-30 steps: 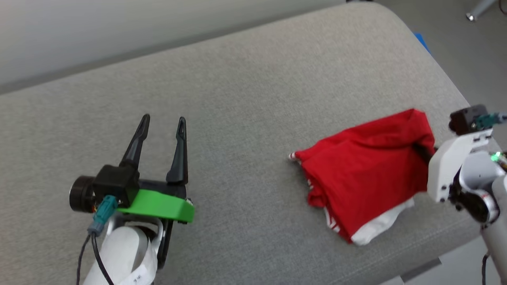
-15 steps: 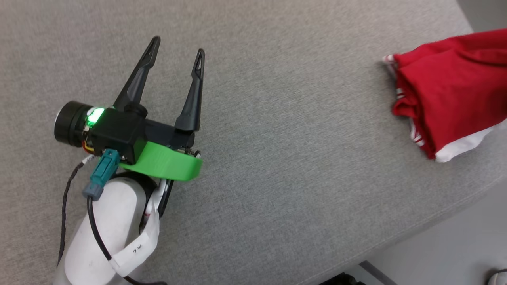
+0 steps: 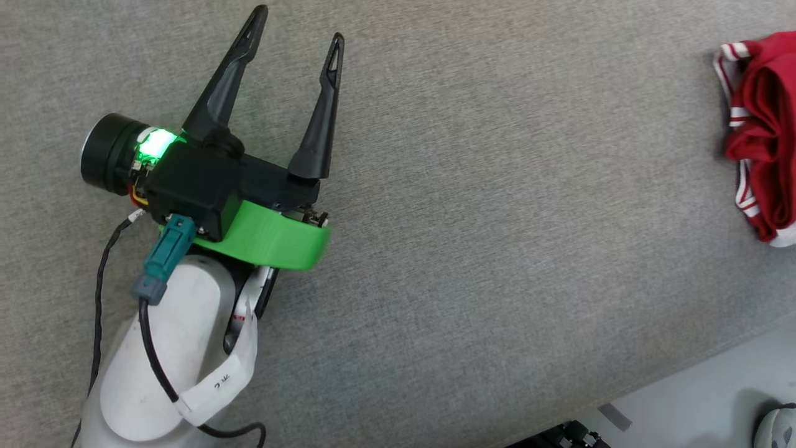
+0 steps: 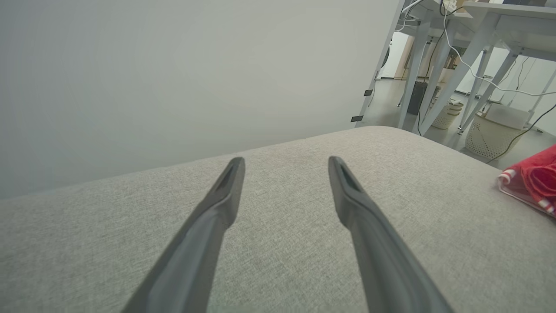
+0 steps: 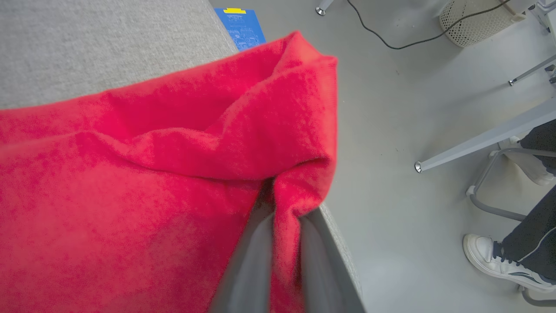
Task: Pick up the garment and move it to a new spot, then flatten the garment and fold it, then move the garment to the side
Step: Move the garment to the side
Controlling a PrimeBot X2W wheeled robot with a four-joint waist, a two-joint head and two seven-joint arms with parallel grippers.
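Head view: the left gripper (image 3: pixel 298 23) hung over the grey cushion (image 3: pixel 497 249), its two dark fingers spread wide with nothing between them. The garment (image 3: pixel 765 143) lay bunched on the cushion at 3 o'clock from that gripper, well apart from it, with the red cloth and its red-and-white striped trim cut off by the picture's right edge.

In the left wrist view the left gripper (image 4: pixel 284 161) showed the same wide gap over bare cushion (image 4: pixel 278 243), and a red corner of the garment (image 4: pixel 536 180) sat far off at 3 o'clock.

In the right wrist view the right gripper (image 5: pixel 286 217) was pinching a fold of the garment (image 5: pixel 152 174) between its nearly closed fingers. The cloth spread from there toward 9 and 12 o'clock, at the cushion's (image 5: pixel 87 43) edge. Floor (image 5: pixel 391 108) lay at 3 o'clock, with a person's shoe (image 5: pixel 491 256) on it.
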